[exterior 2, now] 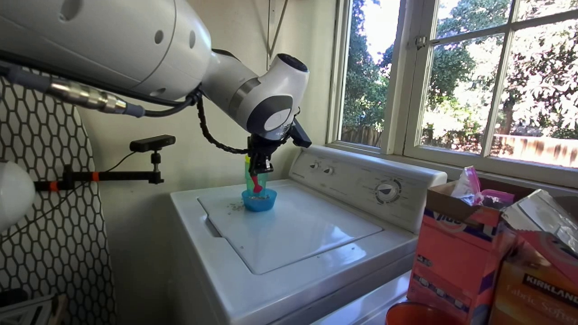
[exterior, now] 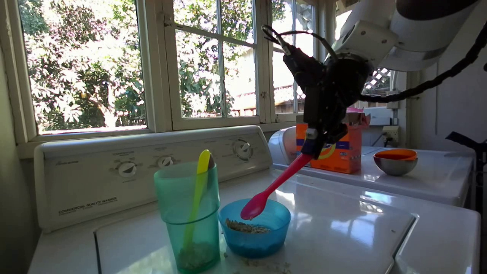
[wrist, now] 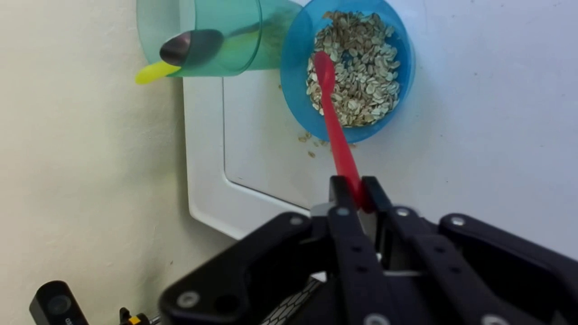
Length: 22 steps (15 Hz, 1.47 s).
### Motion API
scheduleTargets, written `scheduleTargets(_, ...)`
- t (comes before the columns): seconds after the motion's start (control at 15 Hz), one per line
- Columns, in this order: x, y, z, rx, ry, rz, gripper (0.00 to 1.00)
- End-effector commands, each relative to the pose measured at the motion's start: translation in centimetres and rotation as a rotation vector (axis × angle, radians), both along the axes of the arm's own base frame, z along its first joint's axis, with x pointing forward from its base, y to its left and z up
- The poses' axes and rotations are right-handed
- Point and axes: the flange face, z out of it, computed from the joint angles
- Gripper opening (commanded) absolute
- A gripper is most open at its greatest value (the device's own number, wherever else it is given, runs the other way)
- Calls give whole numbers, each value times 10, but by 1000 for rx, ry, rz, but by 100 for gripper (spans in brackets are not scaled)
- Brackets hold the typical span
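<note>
A white washing machine [exterior 2: 289,239] lettered "Commercial Quality Washer" stands next to a second white appliance [exterior: 422,177]. A white robot arm [exterior 2: 185,49] reaches in above the machine's lid [exterior: 331,217]. In an exterior view, an orange box [exterior: 352,152] sits on the second appliance. The arm's black gripper [wrist: 355,194] angles downward. Below, a translucent green cup [exterior: 173,213] stands upright just beside a translucent blue bowl [exterior: 260,245]. A red spoon [wrist: 335,126], its handle end clamped between the gripper's closed jaws, slants down with its scoop over the bowl. A yellow-green utensil [exterior: 203,163] and a dark spoon [wrist: 177,48] lean inside the cup. Pale oat flakes [wrist: 368,85] lie in the bowl and at the cup's bottom, with some scattered on the lid.
</note>
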Motion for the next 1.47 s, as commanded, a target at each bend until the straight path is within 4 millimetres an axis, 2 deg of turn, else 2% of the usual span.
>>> scheduleTargets(0.0,0,3,-19,19,8,-6,3)
scheduleTargets(0.6,4,6,-49,77,30,-46,3)
scheduleTargets(1.2,7,-5,-70,212,68,-28,3)
scheduleTargets(1.27,7,-4,-74,240,77,-26,12)
scheduleTargets(1.33,8,-5,-78,248,91,-24,15)
scheduleTargets(1.4,8,-6,-82,251,102,-23,24)
